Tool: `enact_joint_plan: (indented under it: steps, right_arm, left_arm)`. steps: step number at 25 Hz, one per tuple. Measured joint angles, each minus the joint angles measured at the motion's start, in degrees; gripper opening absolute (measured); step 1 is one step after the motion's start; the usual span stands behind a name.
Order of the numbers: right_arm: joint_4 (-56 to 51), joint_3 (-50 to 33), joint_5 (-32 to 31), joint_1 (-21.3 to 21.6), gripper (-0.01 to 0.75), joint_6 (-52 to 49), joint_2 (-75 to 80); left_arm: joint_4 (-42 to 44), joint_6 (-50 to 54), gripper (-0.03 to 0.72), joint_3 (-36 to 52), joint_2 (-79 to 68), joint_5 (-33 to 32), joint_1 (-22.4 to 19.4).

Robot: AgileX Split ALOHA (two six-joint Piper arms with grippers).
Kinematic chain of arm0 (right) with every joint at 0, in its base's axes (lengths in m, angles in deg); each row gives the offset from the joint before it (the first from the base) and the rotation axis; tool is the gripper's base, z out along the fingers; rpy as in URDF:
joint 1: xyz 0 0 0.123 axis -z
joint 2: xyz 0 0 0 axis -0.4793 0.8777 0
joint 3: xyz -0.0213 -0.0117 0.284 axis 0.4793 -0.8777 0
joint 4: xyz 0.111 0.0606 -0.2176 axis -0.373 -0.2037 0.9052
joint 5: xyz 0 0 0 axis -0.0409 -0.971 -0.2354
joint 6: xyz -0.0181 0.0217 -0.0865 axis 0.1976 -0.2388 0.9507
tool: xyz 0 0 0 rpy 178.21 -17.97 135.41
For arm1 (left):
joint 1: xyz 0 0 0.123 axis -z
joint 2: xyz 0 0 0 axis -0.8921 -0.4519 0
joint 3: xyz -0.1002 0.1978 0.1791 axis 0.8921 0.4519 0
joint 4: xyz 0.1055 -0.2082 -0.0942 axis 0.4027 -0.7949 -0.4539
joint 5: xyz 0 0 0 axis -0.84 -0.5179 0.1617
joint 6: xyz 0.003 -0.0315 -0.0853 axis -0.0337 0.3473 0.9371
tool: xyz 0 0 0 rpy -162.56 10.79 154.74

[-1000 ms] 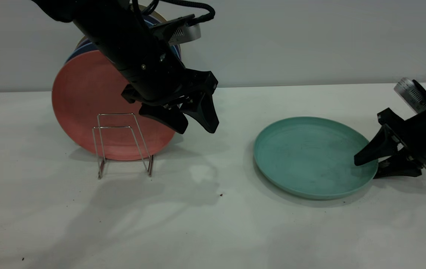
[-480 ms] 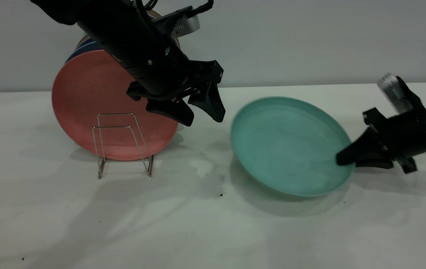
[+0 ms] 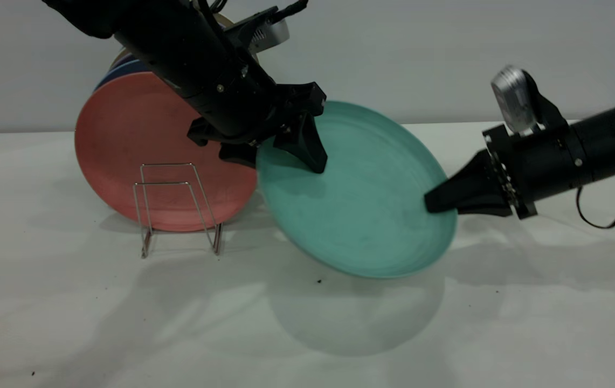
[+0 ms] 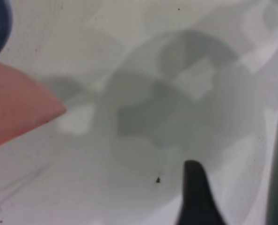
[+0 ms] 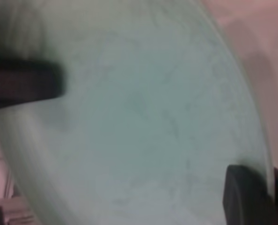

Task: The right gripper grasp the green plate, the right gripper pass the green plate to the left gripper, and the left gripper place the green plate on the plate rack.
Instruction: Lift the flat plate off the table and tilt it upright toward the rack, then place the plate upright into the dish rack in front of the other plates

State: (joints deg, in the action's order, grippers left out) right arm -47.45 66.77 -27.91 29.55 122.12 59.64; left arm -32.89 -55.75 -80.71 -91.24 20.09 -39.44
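I had the right gripper (image 3: 436,202) clamped on the rim of the round matte teal-green plastic plate (image 3: 358,215), holding it tilted in the air over the middle of the counter so its far rim reached the other arm. The left gripper (image 3: 280,159) hung there with its jaws spread wide, one finger in front of the plate's face and the other behind its rim, straddling it without gripping, ready to take it over. Toward the counter's left, near the back edge, stood the thin silvery wire plate rack (image 3: 178,207), its front loops vacant for this plate, with a salmon-pink plate (image 3: 124,156) upright behind them.
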Motion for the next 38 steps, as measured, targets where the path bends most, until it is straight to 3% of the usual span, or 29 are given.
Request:
enact_joint_plan:
  steps: [3, 7, 13, 15, 17, 20, 22, 28, 33, 38]
  right_arm:
    - [-0.5, 0.0, 0.7, -1.0, 0.027, 1.8, -0.5]
    - [-0.8, 0.0, 1.0, -1.5, 0.106, 3.0, -0.9]
    - [-1.6, -0.2, -0.2, -0.7, 0.452, 2.7, -4.7]
    - [-2.4, -0.2, -1.7, 1.7, 0.562, 1.7, -7.7]
    - [-2.4, -0.2, -3.3, 4.6, 0.621, 0.7, -11.3]
    - [-0.5, -0.2, -3.9, 8.9, 0.629, -3.3, -17.5]
    - [3.9, -0.3, -4.2, 10.2, 0.593, -7.2, -22.2]
    - [21.5, -0.6, -6.3, 10.5, 0.492, -20.1, -38.9]
    - [28.9, -4.3, -7.0, 10.4, 0.482, -27.6, -52.0]
    - [32.1, -15.2, -7.7, 10.4, 0.480, -30.7, -65.4]
  left_arm:
    - [-0.2, 0.0, 0.311, 0.0, 0.0, -0.2, 0.0]
    - [-0.2, -0.6, 0.316, 0.0, 0.0, -0.3, -0.1]
    - [-0.3, -2.2, 0.316, 0.0, 1.5, -1.8, -0.8]
    - [0.1, -3.5, 0.316, 0.0, 3.1, -3.9, -2.1]
    - [0.4, -5.1, 0.316, 0.0, 4.9, -6.5, -4.1]
    - [0.8, -9.4, 0.316, 0.0, 8.4, -11.5, -8.1]
    - [1.7, -13.2, 0.316, 0.0, 11.1, -14.7, -11.4]
    - [5.8, -27.4, 0.316, 0.0, 18.9, -20.6, -20.9]
    - [9.4, -43.3, 0.316, 0.0, 22.3, -21.1, -27.1]
    - [9.5, -61.9, 0.316, 0.0, 22.5, -17.1, -28.7]
